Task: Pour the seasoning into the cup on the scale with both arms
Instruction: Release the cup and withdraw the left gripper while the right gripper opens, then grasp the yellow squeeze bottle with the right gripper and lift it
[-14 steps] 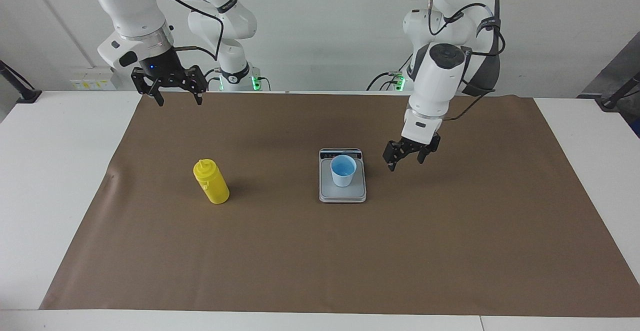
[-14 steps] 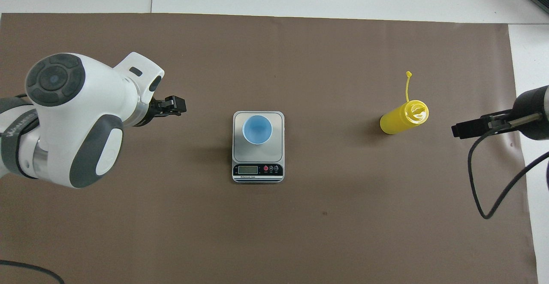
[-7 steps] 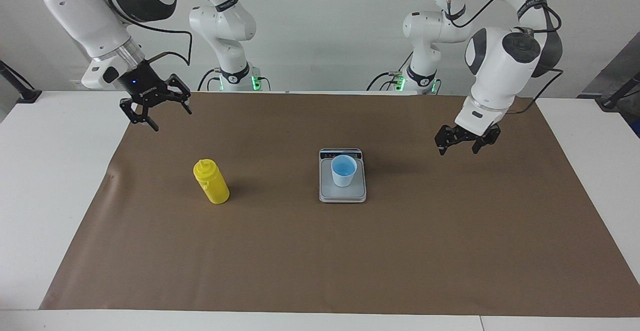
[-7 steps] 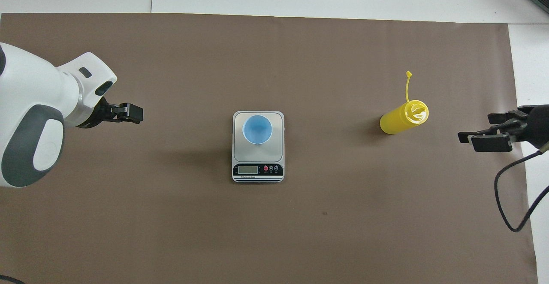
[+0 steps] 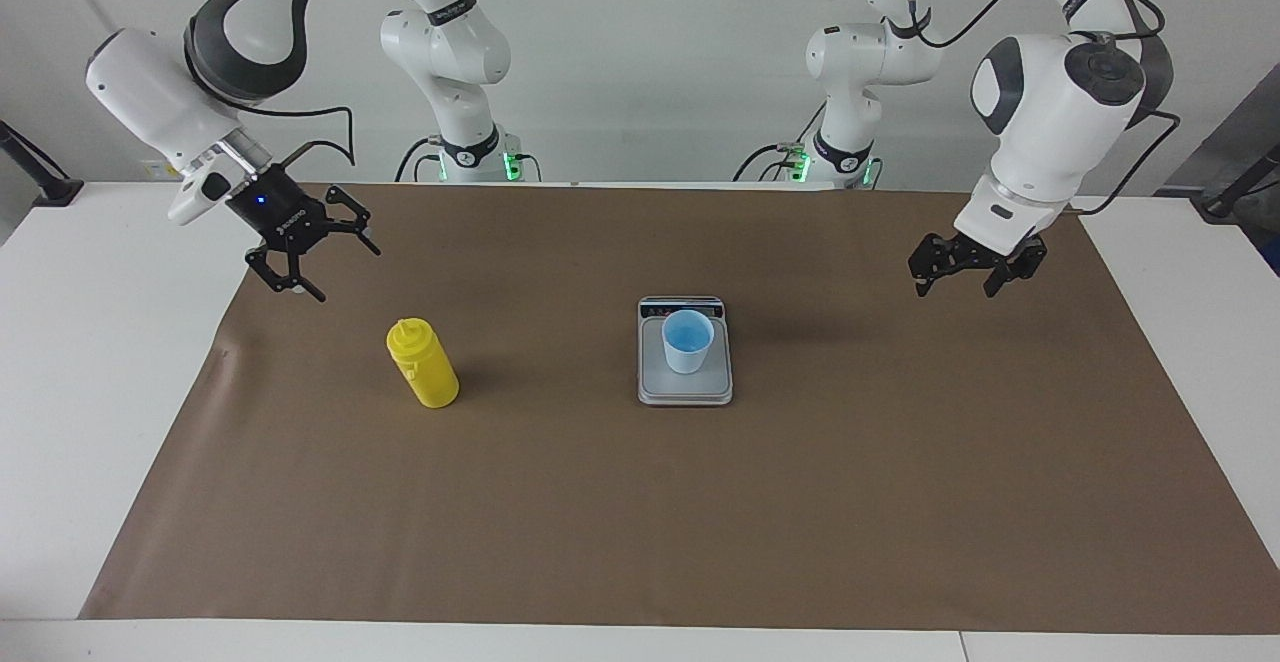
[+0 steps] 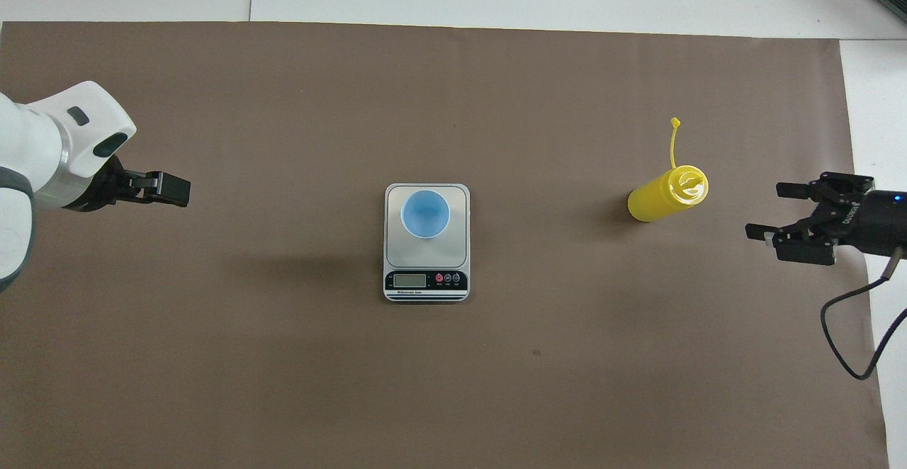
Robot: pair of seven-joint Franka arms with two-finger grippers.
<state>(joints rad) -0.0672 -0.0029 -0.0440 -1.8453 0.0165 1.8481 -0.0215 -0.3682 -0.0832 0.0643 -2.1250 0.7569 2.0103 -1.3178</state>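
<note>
brown mat (image 5: 640, 502), left pincer (image 6: 166, 190) half hidden

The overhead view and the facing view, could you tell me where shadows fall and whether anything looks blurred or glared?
Overhead view: a soft shadow lies on the brown mat beside the scale toward the left arm's end; the seasoning casts a short one; the display reads without glare. Facing view: the cup and both grippers look sharp, lighting even, shadows faint.
</note>
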